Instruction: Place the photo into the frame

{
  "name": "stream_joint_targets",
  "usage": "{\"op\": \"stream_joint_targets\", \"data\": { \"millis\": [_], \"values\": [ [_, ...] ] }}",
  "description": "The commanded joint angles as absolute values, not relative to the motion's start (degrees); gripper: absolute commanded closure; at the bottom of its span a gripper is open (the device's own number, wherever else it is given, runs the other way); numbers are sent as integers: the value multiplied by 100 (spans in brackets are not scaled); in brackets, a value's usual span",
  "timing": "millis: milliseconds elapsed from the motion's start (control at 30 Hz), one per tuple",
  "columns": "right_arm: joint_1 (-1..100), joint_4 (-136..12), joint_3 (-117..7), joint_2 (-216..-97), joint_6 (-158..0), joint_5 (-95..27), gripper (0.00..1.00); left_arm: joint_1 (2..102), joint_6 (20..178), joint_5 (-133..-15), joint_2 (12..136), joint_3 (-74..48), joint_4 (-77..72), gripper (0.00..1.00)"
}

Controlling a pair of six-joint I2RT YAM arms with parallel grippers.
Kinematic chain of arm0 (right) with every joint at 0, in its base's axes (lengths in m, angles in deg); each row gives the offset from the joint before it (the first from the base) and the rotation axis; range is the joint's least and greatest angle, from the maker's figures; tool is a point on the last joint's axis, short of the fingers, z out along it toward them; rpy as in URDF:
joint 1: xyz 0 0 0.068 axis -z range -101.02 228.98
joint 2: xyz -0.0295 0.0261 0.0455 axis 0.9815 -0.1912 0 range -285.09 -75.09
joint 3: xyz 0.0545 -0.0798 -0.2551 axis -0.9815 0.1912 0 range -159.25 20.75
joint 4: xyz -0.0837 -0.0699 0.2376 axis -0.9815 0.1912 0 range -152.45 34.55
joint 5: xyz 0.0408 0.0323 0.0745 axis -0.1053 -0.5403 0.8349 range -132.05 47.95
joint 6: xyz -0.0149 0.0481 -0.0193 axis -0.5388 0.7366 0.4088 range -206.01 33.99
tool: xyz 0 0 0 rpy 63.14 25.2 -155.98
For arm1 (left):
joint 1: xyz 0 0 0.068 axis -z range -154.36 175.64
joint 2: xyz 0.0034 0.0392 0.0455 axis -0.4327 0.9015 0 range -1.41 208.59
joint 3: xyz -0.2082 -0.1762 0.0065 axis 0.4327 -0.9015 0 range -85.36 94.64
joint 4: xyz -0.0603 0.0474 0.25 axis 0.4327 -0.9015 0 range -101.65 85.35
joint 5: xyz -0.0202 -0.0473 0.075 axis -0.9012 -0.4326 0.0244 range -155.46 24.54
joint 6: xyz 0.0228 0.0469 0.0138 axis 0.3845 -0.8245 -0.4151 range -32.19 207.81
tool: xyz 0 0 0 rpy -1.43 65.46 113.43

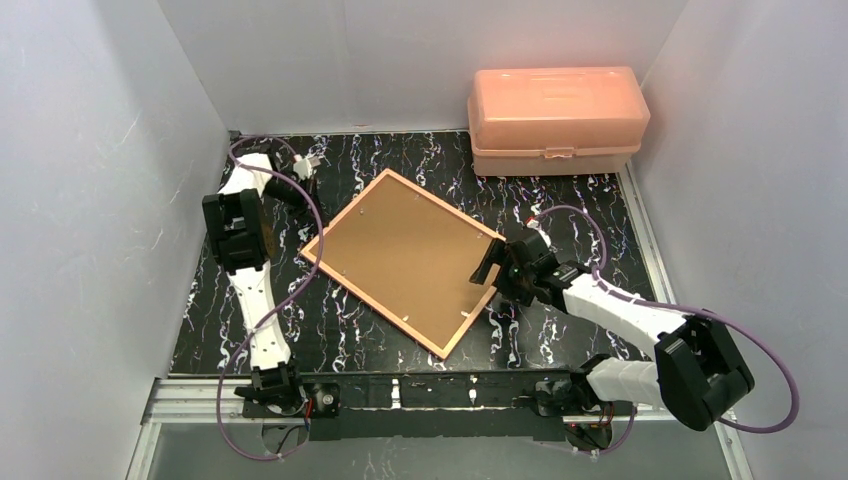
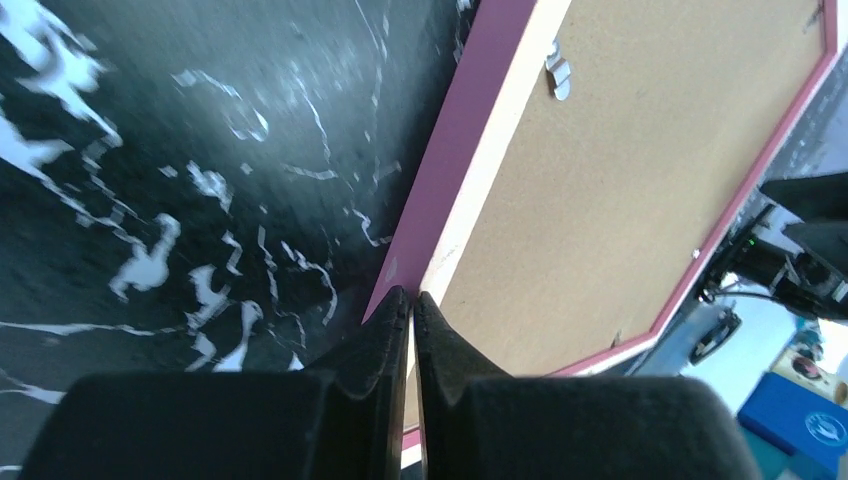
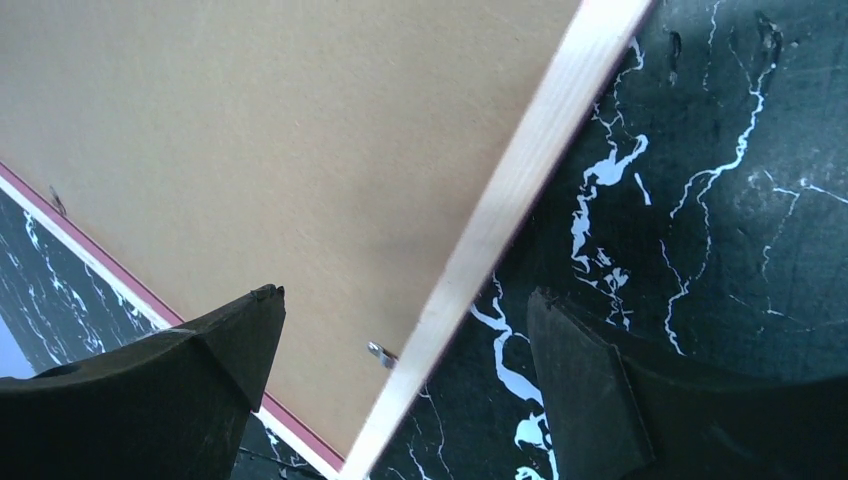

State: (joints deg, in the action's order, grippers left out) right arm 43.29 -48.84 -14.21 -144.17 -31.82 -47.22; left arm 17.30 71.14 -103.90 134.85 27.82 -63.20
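frame: rim of pale bare wood, smooth, matt; outer edge pink, smooth
board: tan fibreboard, matt, fine even texture
clip: bright metal, shiny
table: black marble-look top, white veins, smooth, soft gloss
box: peach plastic, translucent, glossy
fingers: black plastic, matt
walls: white, matt, faint scuffs

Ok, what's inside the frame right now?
A brown backing board fills the frame, which lies back side up, with small metal tabs along its edge. Anything beneath the board, the photo included, is covered, so I cannot tell whether it is in there.
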Motion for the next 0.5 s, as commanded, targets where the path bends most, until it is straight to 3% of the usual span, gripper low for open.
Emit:
{"op": "stream_joint_targets", "data": {
  "millis": [0,467],
  "values": [
    [4416,-5192,-1573,-14610,-3228,-4738,1,1729,6687,-10500,13022,1947,-6628,97],
    [5783,-5128,-2169,-15097,-4323,-4412,1,1860,5694,-10766,11525,-717,-6688,97]
  ]
}}
